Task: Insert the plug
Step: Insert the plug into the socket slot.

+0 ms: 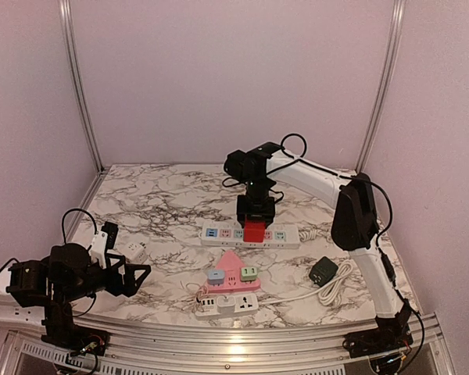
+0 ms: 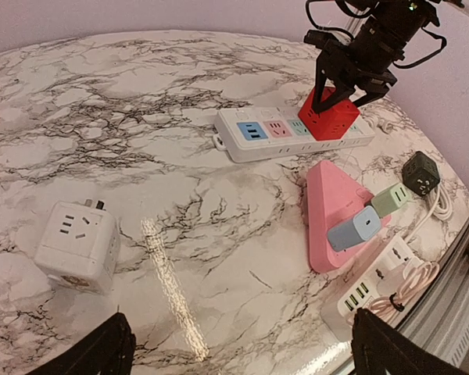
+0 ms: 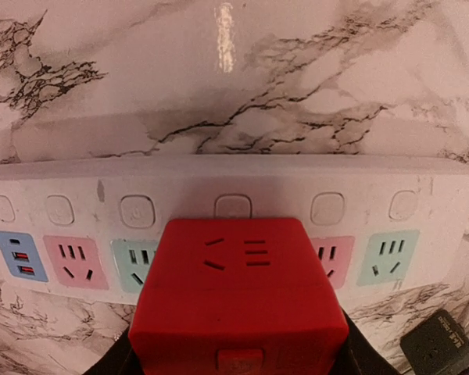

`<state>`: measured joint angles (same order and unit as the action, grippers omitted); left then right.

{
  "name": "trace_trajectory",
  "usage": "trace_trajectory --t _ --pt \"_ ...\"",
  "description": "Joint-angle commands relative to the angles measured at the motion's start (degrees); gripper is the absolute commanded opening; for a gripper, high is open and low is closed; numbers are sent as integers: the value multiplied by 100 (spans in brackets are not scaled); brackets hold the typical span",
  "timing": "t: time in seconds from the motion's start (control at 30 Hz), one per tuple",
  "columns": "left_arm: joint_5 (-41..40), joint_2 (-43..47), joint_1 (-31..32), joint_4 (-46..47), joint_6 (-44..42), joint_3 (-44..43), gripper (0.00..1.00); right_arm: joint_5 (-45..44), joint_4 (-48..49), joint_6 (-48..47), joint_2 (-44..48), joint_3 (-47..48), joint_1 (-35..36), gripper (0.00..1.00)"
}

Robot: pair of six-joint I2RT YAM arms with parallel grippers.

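Right wrist: boxy red plug [image 3: 238, 301], slotted face.

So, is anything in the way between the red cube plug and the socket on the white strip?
Nothing visible. The right gripper holds the red cube plug right against the middle of the white power strip; no cable or other plug lies between. The cube hides its own prongs, so seating depth cannot be told.

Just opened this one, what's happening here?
The right pincer grips a red plug cube that sits on the white power strip, at a middle socket. Whether it is fully seated is unclear. The left pincer hangs open near a white cube, holding nothing.
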<state>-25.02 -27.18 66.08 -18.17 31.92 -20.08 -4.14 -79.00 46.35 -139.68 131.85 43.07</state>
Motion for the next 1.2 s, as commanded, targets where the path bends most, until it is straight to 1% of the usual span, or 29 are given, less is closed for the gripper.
trace_trajectory --t 0.0,0.2,0.4,0.57,0.77,0.97,1.17 --pt "-12 66 28 138 20 83 99 -313 39 -117 -1252 -624 -238 0" --pt "-43 38 31 171 33 118 99 -272 35 -246 -1400 -598 -424 0" --pt "-38 70 30 174 73 152 99 -209 30 -315 -1660 -393 -437 0" --pt "-64 65 32 176 77 154 99 -174 33 -295 -1699 -248 -437 0" --pt "-82 9 30 174 51 161 99 -480 38 -173 -1286 -515 -360 0" --pt "-92 -37 29 201 42 166 99 -791 27 -86 -799 -691 -235 6" --pt "-91 -64 32 243 42 179 99 -957 23 -71 -589 -700 -137 12"
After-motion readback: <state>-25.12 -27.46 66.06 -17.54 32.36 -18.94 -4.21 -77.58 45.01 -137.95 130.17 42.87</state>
